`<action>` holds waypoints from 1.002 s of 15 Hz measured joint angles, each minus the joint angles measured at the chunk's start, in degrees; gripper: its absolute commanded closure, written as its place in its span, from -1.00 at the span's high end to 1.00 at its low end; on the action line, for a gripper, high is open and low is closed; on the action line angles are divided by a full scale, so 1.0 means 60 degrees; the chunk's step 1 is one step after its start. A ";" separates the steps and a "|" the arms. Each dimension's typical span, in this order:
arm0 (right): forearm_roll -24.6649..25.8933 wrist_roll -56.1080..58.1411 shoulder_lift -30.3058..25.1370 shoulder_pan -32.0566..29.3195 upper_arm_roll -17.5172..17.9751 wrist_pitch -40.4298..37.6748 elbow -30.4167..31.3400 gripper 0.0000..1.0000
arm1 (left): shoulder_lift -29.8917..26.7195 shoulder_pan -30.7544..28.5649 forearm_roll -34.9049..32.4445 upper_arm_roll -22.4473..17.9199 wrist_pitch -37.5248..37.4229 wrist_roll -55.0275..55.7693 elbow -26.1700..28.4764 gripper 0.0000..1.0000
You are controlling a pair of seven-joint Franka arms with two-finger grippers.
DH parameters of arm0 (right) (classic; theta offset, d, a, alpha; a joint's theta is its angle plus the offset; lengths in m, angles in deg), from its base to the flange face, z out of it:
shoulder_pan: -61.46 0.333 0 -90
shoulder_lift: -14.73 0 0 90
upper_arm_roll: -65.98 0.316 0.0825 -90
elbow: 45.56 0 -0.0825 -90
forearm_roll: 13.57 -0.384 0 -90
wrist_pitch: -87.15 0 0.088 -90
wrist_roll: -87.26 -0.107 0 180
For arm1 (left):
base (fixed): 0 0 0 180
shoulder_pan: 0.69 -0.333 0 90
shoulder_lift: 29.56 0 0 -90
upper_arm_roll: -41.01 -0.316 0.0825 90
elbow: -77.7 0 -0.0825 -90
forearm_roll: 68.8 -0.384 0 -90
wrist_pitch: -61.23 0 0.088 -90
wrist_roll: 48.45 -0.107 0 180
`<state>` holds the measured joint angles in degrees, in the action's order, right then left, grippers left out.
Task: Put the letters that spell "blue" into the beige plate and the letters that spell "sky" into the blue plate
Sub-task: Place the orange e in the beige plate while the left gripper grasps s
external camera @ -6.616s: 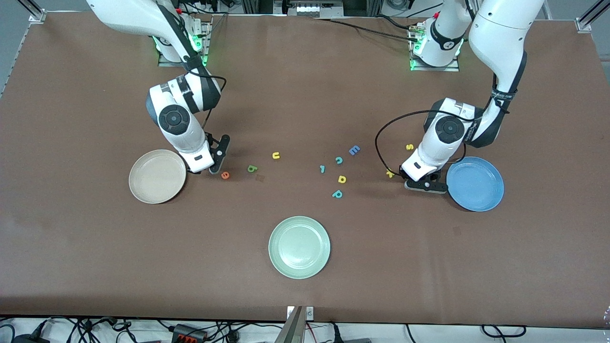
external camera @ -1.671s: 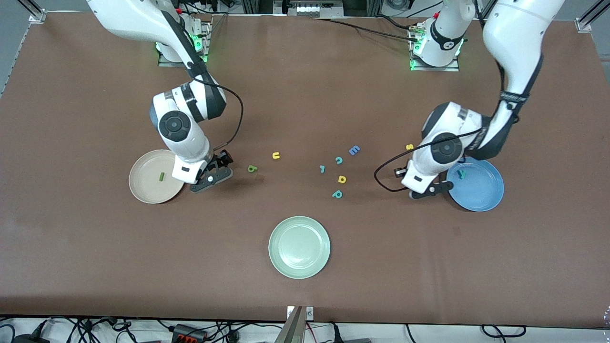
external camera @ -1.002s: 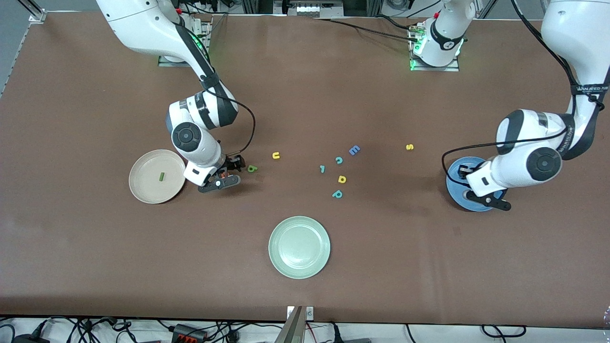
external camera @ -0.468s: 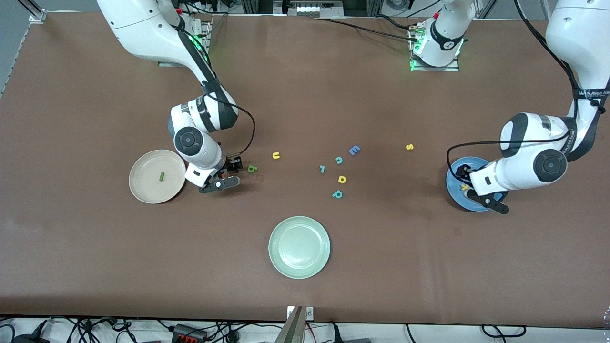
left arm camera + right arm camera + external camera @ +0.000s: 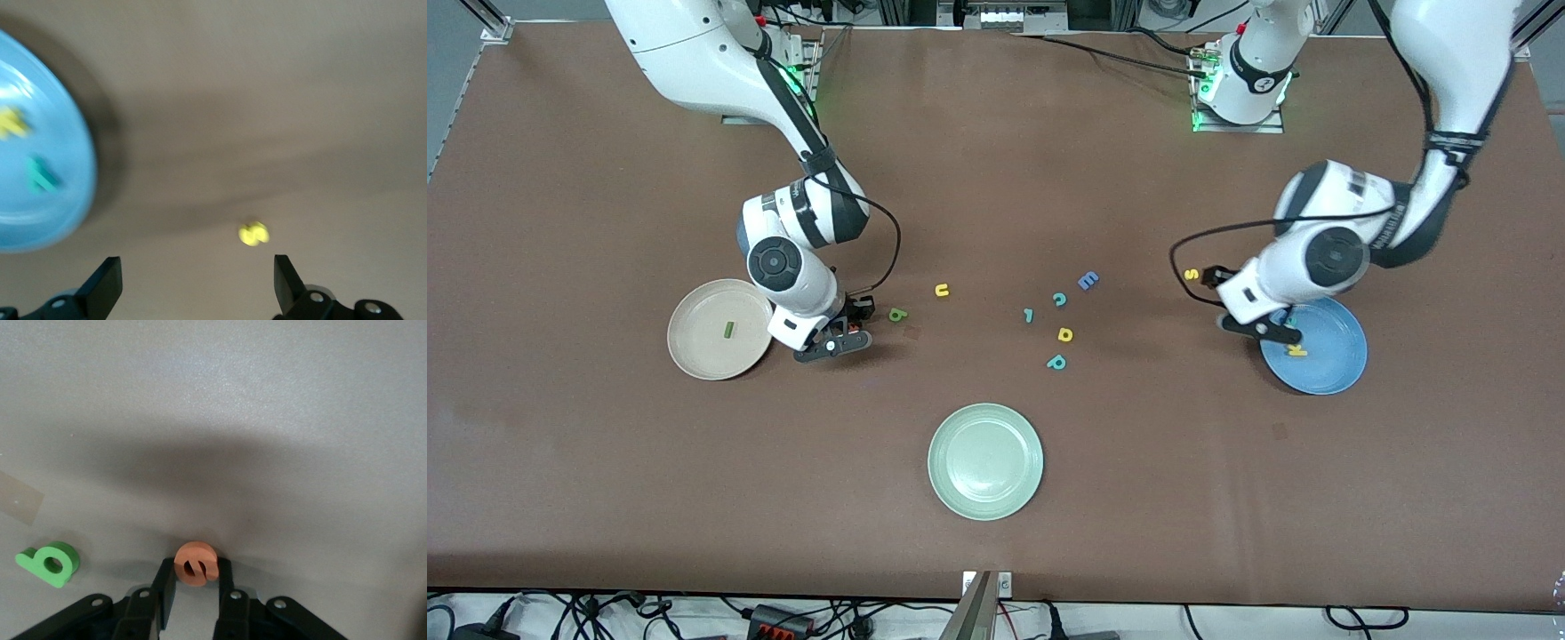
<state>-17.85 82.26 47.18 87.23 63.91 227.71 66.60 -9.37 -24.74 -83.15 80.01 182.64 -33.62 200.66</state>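
Right gripper (image 5: 195,587) pinches the orange "e" (image 5: 195,564), clear only from its wrist; left gripper (image 5: 197,287) gapes.

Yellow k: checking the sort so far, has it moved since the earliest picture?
Yes. The yellow k now lies in the blue plate; earlier it lay on the table beside it.

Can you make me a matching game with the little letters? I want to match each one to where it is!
Letters:
1. dark green l
2. yellow k
3. orange e
4. yellow s

Places:
A. in the blue plate
B. between the right pincer's fingers
C. in the beige plate
D. on the bare table

Pairs: 1-C, 2-A, 3-B, 4-D
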 measured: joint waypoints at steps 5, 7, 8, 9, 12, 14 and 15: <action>0.0000 0.0005 -0.0105 -0.0243 -0.0087 0.0052 -0.0120 -0.72 | -0.0189 -0.0079 0.0000 0.0069 0.2608 0.0709 0.1998 1.00; 0.0000 0.0017 -0.0441 -0.0585 -0.0123 -0.0182 -0.0175 -0.72 | -0.0178 -0.0114 0.0000 0.0064 0.3032 0.0855 0.2293 1.00; 0.0000 0.0017 -0.0662 -0.0826 -0.0145 -0.0494 -0.0180 -0.72 | -0.0149 -0.0126 0.0000 0.0060 0.3216 0.0875 0.2364 1.00; 0.0000 0.0017 -0.0867 -0.1109 -0.0164 -0.0838 -0.0179 -0.72 | -0.0101 -0.0132 0.0000 0.0056 0.3390 0.0888 0.2424 1.00; 0.0001 0.0105 -0.1197 -0.2035 -0.0184 -0.1677 -0.0076 -0.72 | 0.0149 -0.0139 0.0000 0.0036 0.3613 0.0914 0.2486 0.56; 0.0002 0.0236 -0.1234 -0.2465 -0.0189 -0.1993 0.0060 -0.72 | 0.0258 -0.0145 0.0000 0.0016 0.3660 0.0919 0.2486 0.21; 0.0002 0.0283 -0.1233 -0.2603 -0.0189 -0.2063 0.0144 -0.65 | 0.0284 -0.0151 0.0000 0.0013 0.3667 0.0919 0.2486 0.06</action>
<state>-17.84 83.96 39.79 71.61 62.78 215.33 67.47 -7.67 -25.65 -83.15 80.09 204.64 -28.11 215.57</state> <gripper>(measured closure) 0.709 0.242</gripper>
